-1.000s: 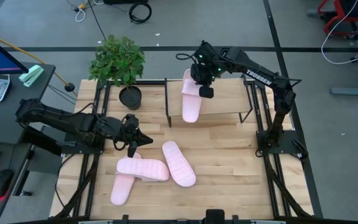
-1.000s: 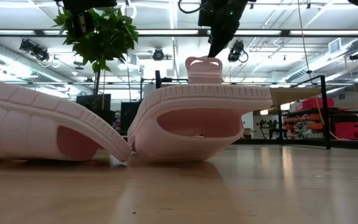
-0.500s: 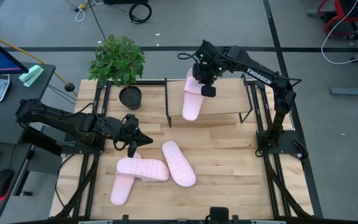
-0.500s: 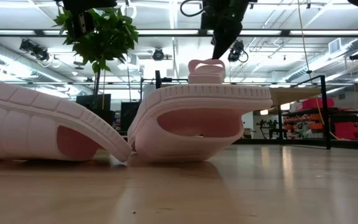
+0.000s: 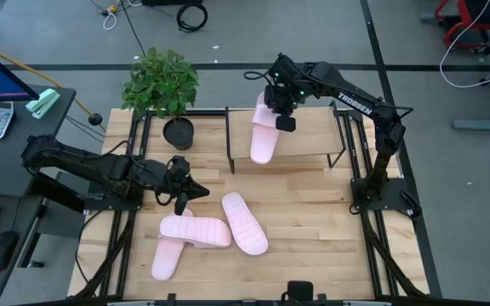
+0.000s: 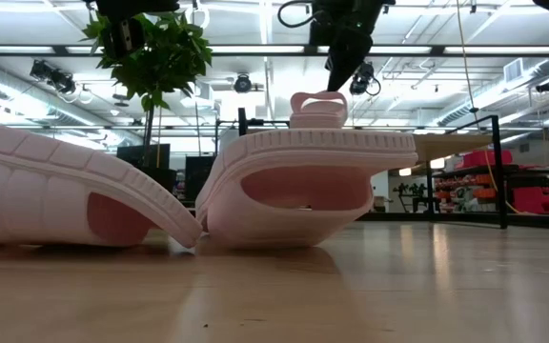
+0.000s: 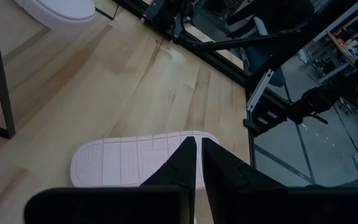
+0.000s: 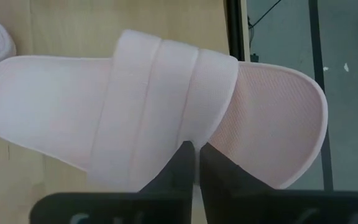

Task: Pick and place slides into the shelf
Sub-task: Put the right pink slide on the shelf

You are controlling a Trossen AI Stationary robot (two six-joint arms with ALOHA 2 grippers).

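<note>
Three slides (image 5: 213, 231) crowd your closed left pincer (image 5: 179, 202) on the worktop (image 5: 313, 221); right pincer (image 5: 272, 117) pinches the shelf's (image 5: 313, 136) slide (image 5: 263, 136).

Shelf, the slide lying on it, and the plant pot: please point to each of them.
shelf (image 5: 311, 127), high view, bare light-wood board right of the slide.
slide on the shelf (image 5: 263, 146), high view, its toe end.
plant pot (image 5: 178, 133), high view, dark rim.

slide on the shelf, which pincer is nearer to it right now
Right. The right pincer is directly over the slide on the shelf, at its strap. The left pincer is across the table, above the slides on the tabletop.
</note>
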